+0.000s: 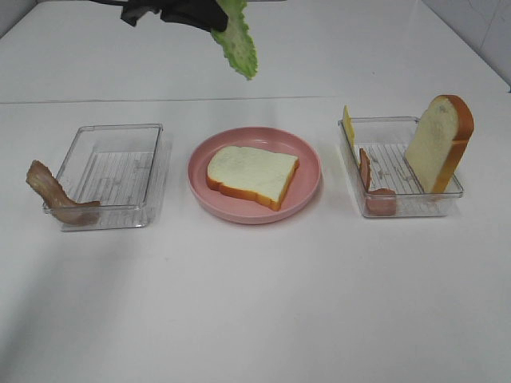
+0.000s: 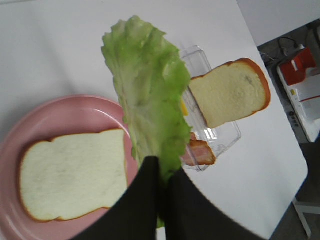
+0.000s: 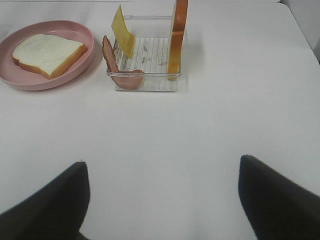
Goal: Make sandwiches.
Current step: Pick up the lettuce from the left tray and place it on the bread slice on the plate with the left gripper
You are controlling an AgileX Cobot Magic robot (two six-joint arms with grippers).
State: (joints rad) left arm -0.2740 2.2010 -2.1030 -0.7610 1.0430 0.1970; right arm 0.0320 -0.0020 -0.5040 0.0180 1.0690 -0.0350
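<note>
A white bread slice (image 1: 252, 175) with orange-brown crust lies flat on the pink plate (image 1: 307, 187). My left gripper (image 1: 209, 17) is shut on a green lettuce leaf (image 1: 237, 38) and holds it high above the table, behind the plate; in the left wrist view the leaf (image 2: 148, 92) hangs over the plate's edge. A second bread slice (image 1: 440, 142) stands upright in the right clear tray (image 1: 403, 209) with a yellow cheese square (image 1: 348, 124) and a bacon strip (image 1: 375, 194). My right gripper (image 3: 160, 200) is open above bare table, well short of that tray.
The left clear tray (image 1: 112, 174) has another bacon strip (image 1: 56, 195) draped over its front left corner. In the left wrist view the table's edge and a red-and-white device (image 2: 301, 80) show beyond it.
</note>
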